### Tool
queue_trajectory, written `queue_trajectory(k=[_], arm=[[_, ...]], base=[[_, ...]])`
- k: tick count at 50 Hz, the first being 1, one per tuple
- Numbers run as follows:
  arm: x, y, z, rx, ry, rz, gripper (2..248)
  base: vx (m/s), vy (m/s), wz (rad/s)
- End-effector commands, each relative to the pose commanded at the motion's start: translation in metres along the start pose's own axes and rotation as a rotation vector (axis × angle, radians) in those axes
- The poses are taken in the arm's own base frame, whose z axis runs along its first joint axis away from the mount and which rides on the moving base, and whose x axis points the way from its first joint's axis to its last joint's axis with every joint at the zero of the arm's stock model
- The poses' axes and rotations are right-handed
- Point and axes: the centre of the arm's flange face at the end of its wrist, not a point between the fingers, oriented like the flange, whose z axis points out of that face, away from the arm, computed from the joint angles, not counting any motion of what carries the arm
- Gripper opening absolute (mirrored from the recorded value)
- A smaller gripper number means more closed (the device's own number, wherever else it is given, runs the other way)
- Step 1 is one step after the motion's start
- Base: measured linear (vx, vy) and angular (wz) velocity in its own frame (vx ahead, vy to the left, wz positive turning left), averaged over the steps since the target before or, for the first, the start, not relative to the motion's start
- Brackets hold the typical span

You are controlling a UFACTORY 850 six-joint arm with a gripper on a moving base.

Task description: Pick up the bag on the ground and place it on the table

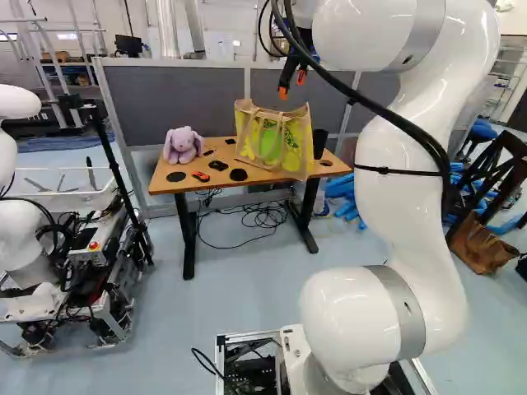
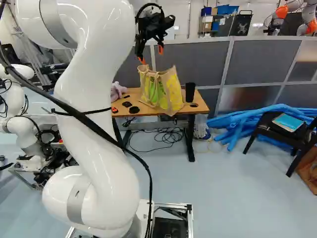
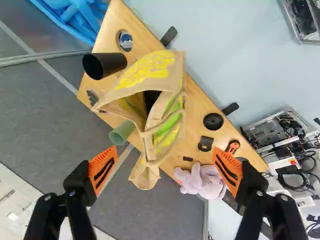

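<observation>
A tan bag (image 1: 276, 144), printed yellow and green, stands open-mouthed on the wooden table (image 1: 221, 178), by its front right corner.

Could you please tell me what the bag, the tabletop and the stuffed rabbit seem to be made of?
The bag looks like matte woven cloth, perhaps jute or canvas, with soft folds and tan edging. The tabletop shows pale, smooth wood tones, though it could be veneer or laminate. The rabbit seems to be soft plush, judging by its fuzzy, rounded outline.
</observation>
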Motion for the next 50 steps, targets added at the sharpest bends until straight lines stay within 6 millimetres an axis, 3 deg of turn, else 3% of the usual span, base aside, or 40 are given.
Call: queue_trajectory(k=[50], arm=[[0.016, 0.028, 0.048, 0.112, -0.059, -0.33, 247]], base=[[0.0, 0.0, 0.0]])
